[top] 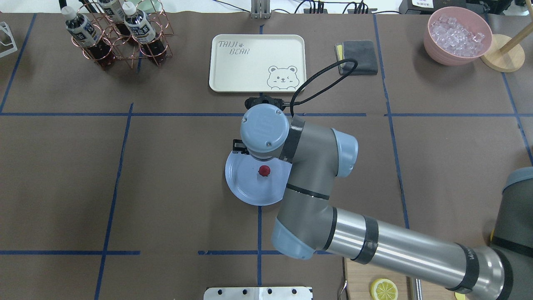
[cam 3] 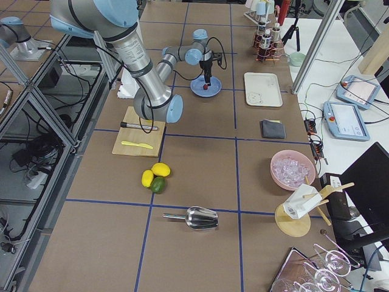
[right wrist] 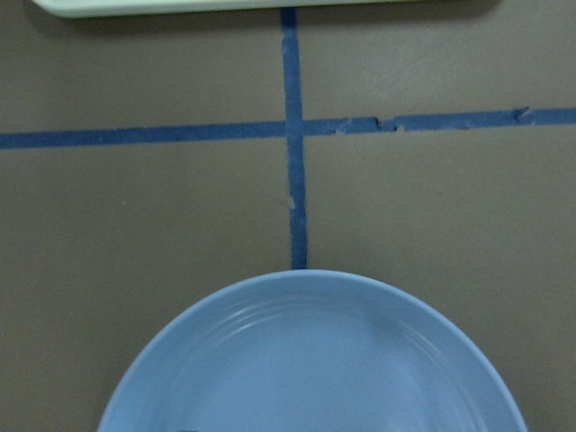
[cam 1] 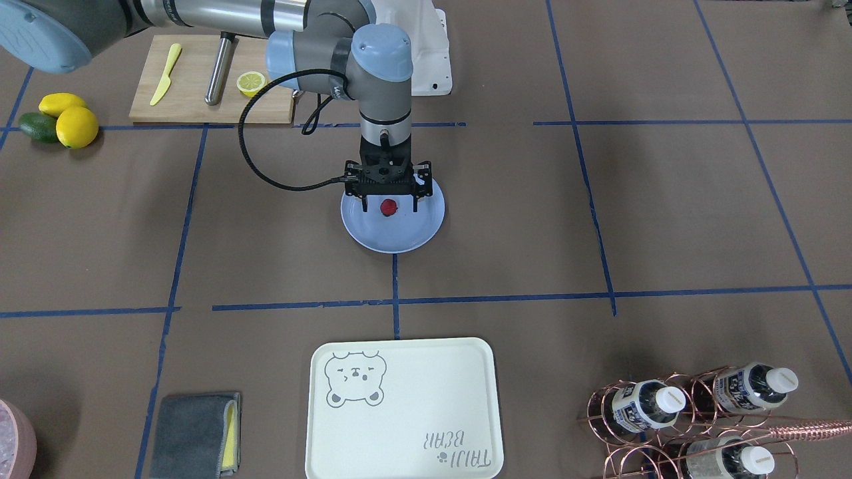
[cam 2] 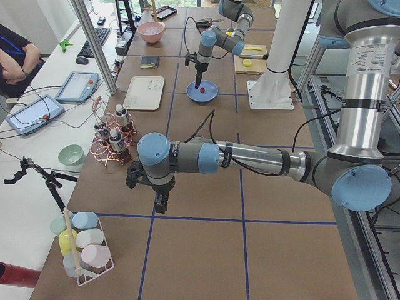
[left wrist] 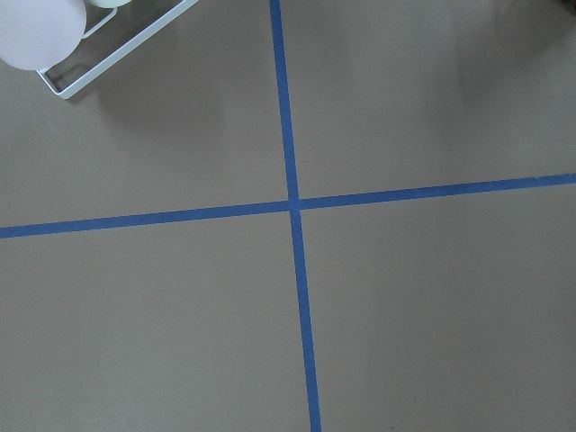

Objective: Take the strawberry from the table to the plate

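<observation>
The small dark-red strawberry (cam 1: 388, 207) lies on the light-blue plate (cam 1: 393, 238) near the middle of the brown table (cam 1: 532, 219). My right gripper (cam 1: 390, 205) points straight down over the plate, open, with one finger on each side of the berry and clear gaps to it. From overhead the strawberry (top: 264, 170) shows on the plate (top: 250, 191) just below the right wrist, which hides the fingers. The right wrist view shows only part of the plate, tape lines and the tray's edge. My left gripper (cam 2: 160, 203) hangs over bare table far from the plate; I cannot tell its state.
A cream bear tray (cam 1: 403, 409) lies on the operators' side of the plate. A cutting board (cam 1: 193, 100) holds a lemon half (cam 1: 251, 82) and a yellow knife (cam 1: 165, 74). Lemons (cam 1: 76, 126), a bottle rack (cam 1: 685, 412), a grey cloth (cam 1: 196, 432) and an ice bowl (top: 458, 35) ring the table.
</observation>
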